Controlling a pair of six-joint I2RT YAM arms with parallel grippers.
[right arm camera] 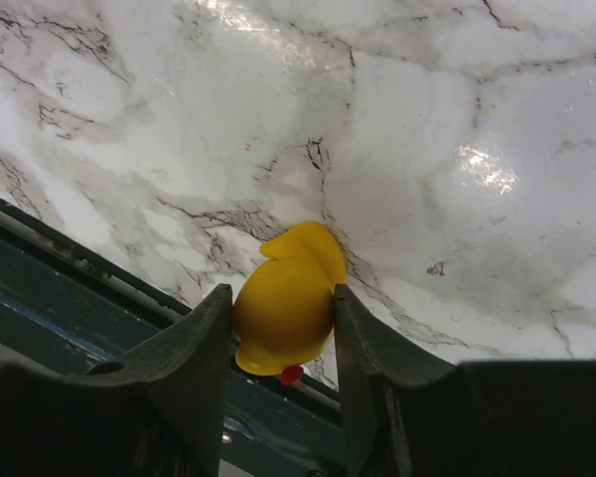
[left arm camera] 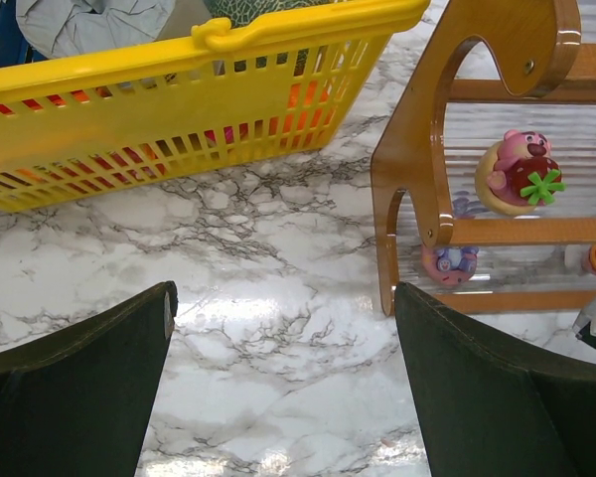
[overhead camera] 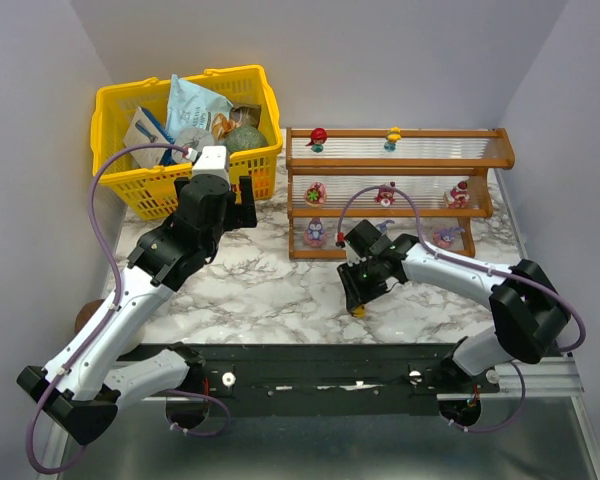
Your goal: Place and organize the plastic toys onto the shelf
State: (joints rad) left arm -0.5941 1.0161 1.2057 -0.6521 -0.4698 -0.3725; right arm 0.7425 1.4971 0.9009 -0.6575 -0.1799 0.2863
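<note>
Right gripper [right arm camera: 283, 333]: both dark fingers [right arm camera: 194, 368] clenched on the flanks of the yellow duck-shaped plastic figurine [right arm camera: 288, 303], which sits between the pads at or just above the white marble-patterned tabletop [right arm camera: 457, 119], with the table's near rail a little to the near side of the grip. The stepped orange-brown wooden shelf with clear ribbed tiers [overhead camera: 440, 133] stands ahead of this gripper, well apart. Advised handling, as a judgement: raise the duck clear of the surface before travelling; keep it upright; approach a free gap from the front and above rather than across its neighbours; lower until it rests on the ribs; only then release, and withdraw straight back. Left gripper [left arm camera: 283, 298]: released, nothing between its wide-set fingers; the shelf's end post lies ahead and to its right, the yellow slotted plastic basket [left arm camera: 209, 70] ahead and to its left. Counts: one duck in the grasp; seven further small plastic figurines [overhead camera: 316, 193] plainly shelved, two on the top tier, three on the middle, two on the lowest; the right arm hides the centre of the lowest tier, so an eighth cannot be confirmed; three tiers; one basket.
</note>
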